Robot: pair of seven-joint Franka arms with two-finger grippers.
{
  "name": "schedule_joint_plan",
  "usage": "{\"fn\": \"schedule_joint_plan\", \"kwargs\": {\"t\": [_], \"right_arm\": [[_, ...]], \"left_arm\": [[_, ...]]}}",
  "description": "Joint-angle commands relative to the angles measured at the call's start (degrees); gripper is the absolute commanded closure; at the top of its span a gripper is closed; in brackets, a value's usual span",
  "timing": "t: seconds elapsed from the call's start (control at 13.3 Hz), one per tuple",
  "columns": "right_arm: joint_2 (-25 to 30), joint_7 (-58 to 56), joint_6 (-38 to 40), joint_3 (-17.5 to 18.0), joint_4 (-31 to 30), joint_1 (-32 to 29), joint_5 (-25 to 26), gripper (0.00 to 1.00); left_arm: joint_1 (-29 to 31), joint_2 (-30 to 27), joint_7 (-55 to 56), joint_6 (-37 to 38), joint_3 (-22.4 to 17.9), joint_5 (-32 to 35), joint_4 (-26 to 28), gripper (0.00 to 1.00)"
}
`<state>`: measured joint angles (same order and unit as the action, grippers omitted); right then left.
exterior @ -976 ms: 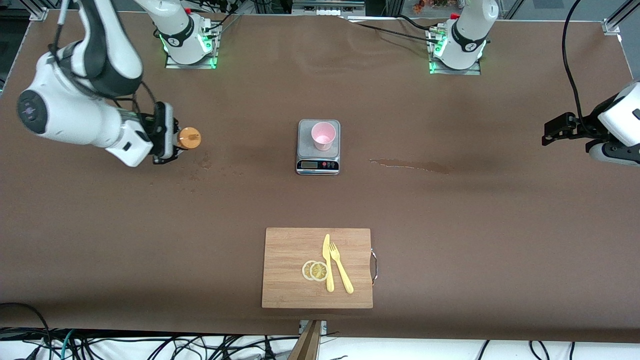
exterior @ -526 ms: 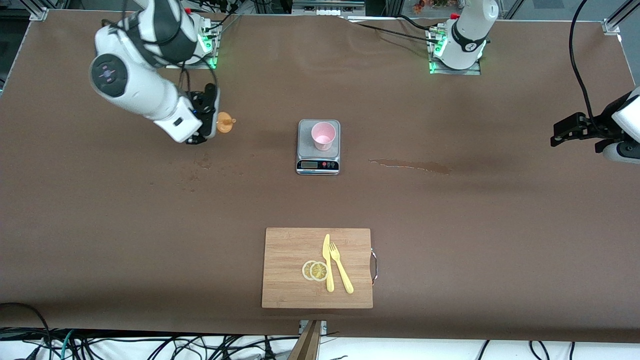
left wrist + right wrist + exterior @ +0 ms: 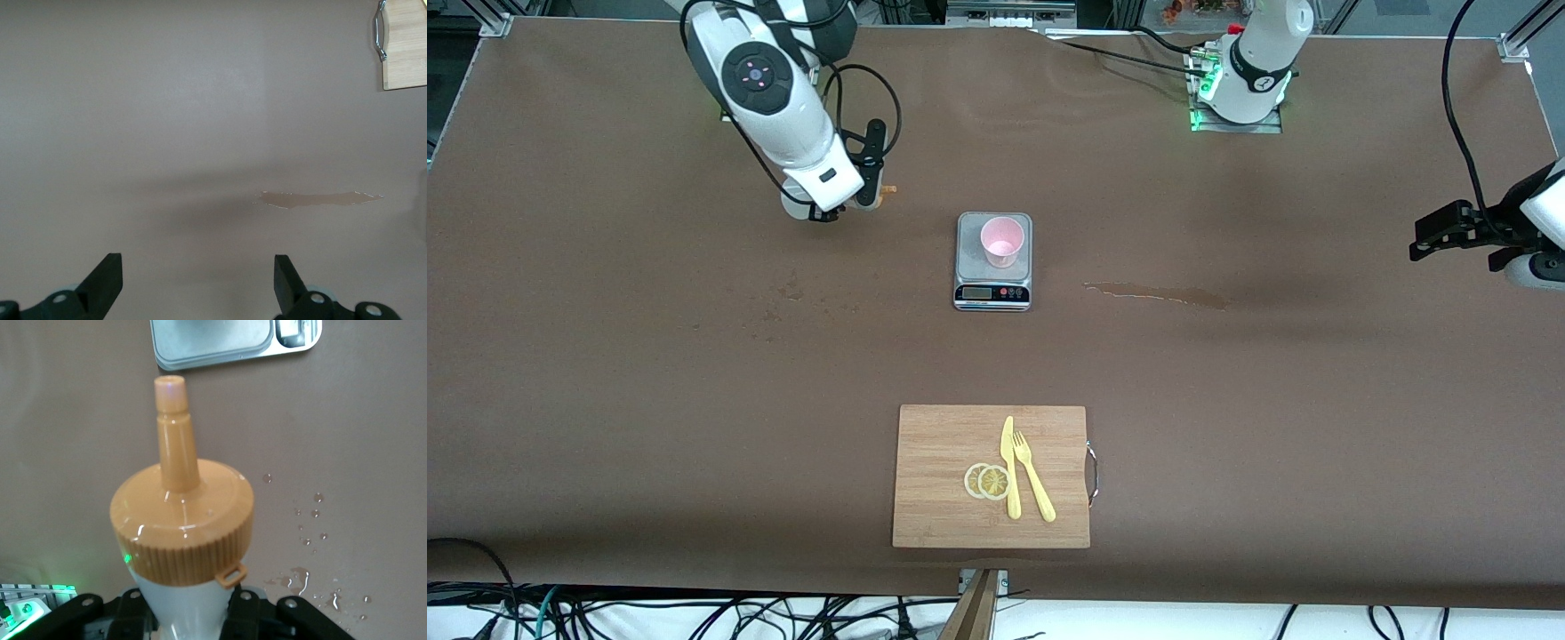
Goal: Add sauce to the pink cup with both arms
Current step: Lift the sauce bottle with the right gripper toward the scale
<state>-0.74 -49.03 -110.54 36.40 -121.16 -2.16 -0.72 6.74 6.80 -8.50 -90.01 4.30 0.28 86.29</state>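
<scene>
Gripping the sauce [image 3: 181,520], the right tool [image 3: 860,191] hangs clenched over the counter [image 3: 605,356], nozzle aimed at the one pink cup [image 3: 1001,242] on one scale [image 3: 993,296], at four o'clock from it. Left tool [image 3: 193,287], released, waits well apart at three o'clock.

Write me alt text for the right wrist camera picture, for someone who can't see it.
Close-up of the sauce bottle, whitish with an orange-yellow nozzle cap, held in the shut right gripper above the brown table. The nozzle points toward the edge of a metal kitchen scale. Small droplets and a wet smear lie on the table beside the bottle.
</scene>
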Motion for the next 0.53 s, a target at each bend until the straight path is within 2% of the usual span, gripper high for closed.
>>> {"fn": "schedule_joint_plan", "kwargs": {"t": [0.0, 0.15, 0.45], "right_arm": [[-3.46, 5.16, -0.46, 1.65, 0.75, 0.65, 4.22, 1.0], [-6.98, 9.02, 0.67, 1.66, 2.15, 2.67, 8.26, 1.0], [-13.74, 15.26, 5.15, 1.65, 7.33, 7.42, 13.27, 1.0]], "left_arm": [[0.38, 0.58, -0.38, 1.24, 0.18, -0.63, -1.83, 0.0], [0.38, 0.58, -0.38, 1.24, 0.18, -0.63, -1.92, 0.0], [0.56, 0.58, -0.46, 1.24, 0.1, -0.54, -1.92, 0.0]]}}
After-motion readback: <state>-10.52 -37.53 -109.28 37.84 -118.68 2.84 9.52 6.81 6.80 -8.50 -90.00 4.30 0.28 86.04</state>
